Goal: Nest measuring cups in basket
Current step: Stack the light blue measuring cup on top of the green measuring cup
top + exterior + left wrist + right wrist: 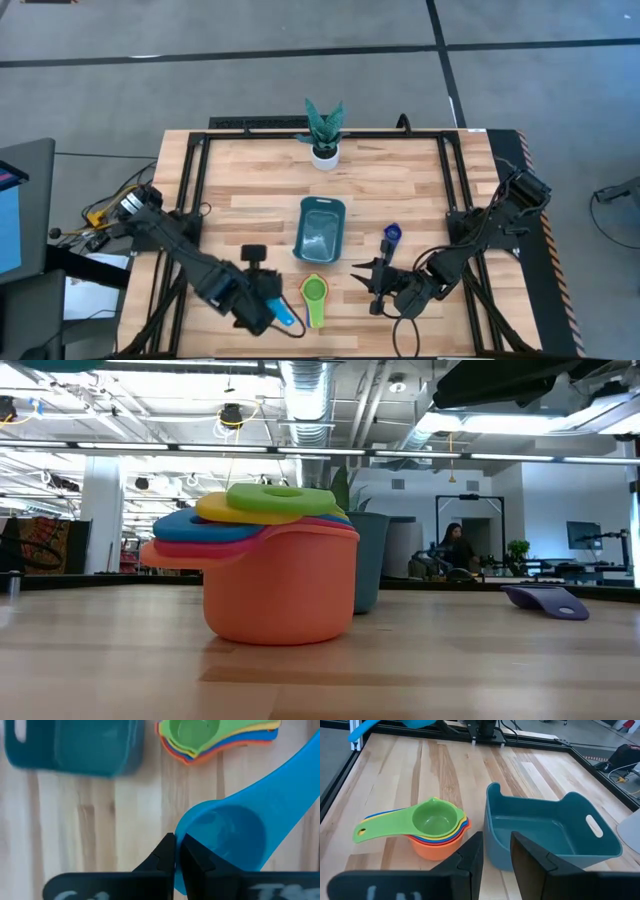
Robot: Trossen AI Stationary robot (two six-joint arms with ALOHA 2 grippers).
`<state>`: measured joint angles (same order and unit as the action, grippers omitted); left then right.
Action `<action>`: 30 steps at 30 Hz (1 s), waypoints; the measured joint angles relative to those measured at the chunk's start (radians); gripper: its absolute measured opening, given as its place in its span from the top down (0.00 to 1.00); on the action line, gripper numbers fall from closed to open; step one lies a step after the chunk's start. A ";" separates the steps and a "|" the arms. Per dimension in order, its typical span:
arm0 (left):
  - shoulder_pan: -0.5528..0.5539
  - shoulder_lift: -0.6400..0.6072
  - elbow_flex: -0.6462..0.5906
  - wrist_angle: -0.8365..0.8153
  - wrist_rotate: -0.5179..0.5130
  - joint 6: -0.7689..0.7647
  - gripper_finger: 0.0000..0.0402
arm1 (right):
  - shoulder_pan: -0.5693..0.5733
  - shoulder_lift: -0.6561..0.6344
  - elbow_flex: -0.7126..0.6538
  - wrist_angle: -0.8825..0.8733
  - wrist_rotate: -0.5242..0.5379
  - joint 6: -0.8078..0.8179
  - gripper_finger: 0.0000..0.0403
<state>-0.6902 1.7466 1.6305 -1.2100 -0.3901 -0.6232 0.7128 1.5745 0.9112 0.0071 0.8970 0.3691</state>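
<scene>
My left gripper (175, 851) is black, its fingers pinched on the rim of a light blue cup (235, 832), bright sky blue at the lower right of my left wrist frame. The basket (555, 832) is dark teal, plain, with a paler sheen inside. Left of it in the right wrist frame sits the stack of cups (427, 831): lime green on top, then yellow, blue and red rims, and an orange cup at the bottom. A dark blue cup (391, 235) lies right of the basket in the high frame. My right gripper (495, 851) is black too. The table (240, 190) is pale wood in striped planks. The plant (324, 122) is teal-green in a white pot.
</scene>
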 joint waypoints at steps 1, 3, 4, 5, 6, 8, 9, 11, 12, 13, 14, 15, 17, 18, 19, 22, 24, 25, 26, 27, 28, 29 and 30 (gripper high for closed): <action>0.014 0.000 0.009 0.001 0.000 0.044 1.00 | 0.000 0.000 0.000 0.000 0.000 0.000 0.70; 0.044 0.000 0.022 0.017 0.000 0.141 1.00 | 0.000 0.000 0.000 -0.001 0.000 0.008 0.70; 0.059 0.000 0.025 0.036 0.004 0.206 1.00 | 0.000 0.000 0.000 -0.003 0.000 0.008 0.70; 0.074 0.000 0.025 0.061 0.015 0.278 1.00 | 0.000 0.000 0.000 -0.004 -0.001 0.008 0.70; 0.088 0.000 0.025 0.085 0.026 0.359 1.00 | 0.001 0.000 0.000 -0.008 -0.002 0.008 0.70; 0.115 0.001 0.025 0.140 0.042 0.539 1.00 | 0.000 0.000 0.000 -0.014 -0.002 0.008 0.70; 0.129 0.003 0.025 0.176 0.045 0.627 1.00 | 0.000 0.000 0.000 -0.018 -0.002 0.009 0.70; 0.157 0.007 0.025 0.248 0.045 0.773 1.00 | 0.000 0.000 0.000 -0.030 -0.003 0.026 0.70; 0.172 0.008 0.025 0.287 0.054 0.825 1.00 | 0.000 0.000 0.000 -0.038 -0.003 0.037 0.70; 0.188 0.007 0.025 0.327 0.072 0.864 1.00 | 0.000 0.000 0.000 -0.047 -0.004 0.051 0.70; 0.206 0.007 0.025 0.368 0.090 0.894 1.00 | 0.002 0.000 0.000 -0.060 -0.004 0.069 0.70; 0.221 0.007 0.025 0.394 0.104 0.918 1.00 | 0.006 0.000 0.000 -0.081 -0.004 0.092 0.70; 0.248 0.007 0.025 0.425 0.120 0.950 1.00 | 0.014 0.000 0.000 -0.126 -0.002 0.137 0.70; 0.260 0.007 0.025 0.441 0.126 0.962 1.00 | 0.017 0.000 0.000 -0.151 0.002 0.161 0.70; 0.270 0.007 0.025 0.448 0.138 0.971 1.00 | 0.022 0.000 0.000 -0.177 0.013 0.189 0.70; 0.302 0.007 0.013 0.485 0.191 0.973 1.00 | 0.035 0.000 0.000 -0.240 0.052 0.253 0.70; 0.319 0.007 0.003 0.510 0.232 0.957 1.00 | 0.042 0.000 0.000 -0.251 0.075 0.265 0.70; 0.325 0.009 0.002 0.516 0.248 0.953 1.00 | 0.046 0.000 0.000 -0.251 0.083 0.266 0.70; 0.331 0.020 0.003 0.532 0.264 0.949 1.00 | 0.049 0.000 0.000 -0.251 0.090 0.265 0.70; 0.336 0.032 0.004 0.551 0.274 0.948 1.00 | 0.053 0.000 0.000 -0.251 0.096 0.263 0.70; 0.337 0.044 0.003 0.547 0.276 0.952 1.00 | 0.055 0.000 0.000 -0.253 0.098 0.262 0.70; 0.337 0.062 0.002 0.538 0.279 0.955 1.00 | 0.056 0.000 0.000 -0.254 0.099 0.262 0.70; 0.335 0.080 0.002 0.546 0.282 0.959 1.00 | 0.056 0.000 0.000 -0.257 0.099 0.263 0.70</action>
<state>-0.3549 1.8262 1.6325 -0.6639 -0.1076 0.3354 0.7689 1.5745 0.9112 -0.2501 0.9958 0.6318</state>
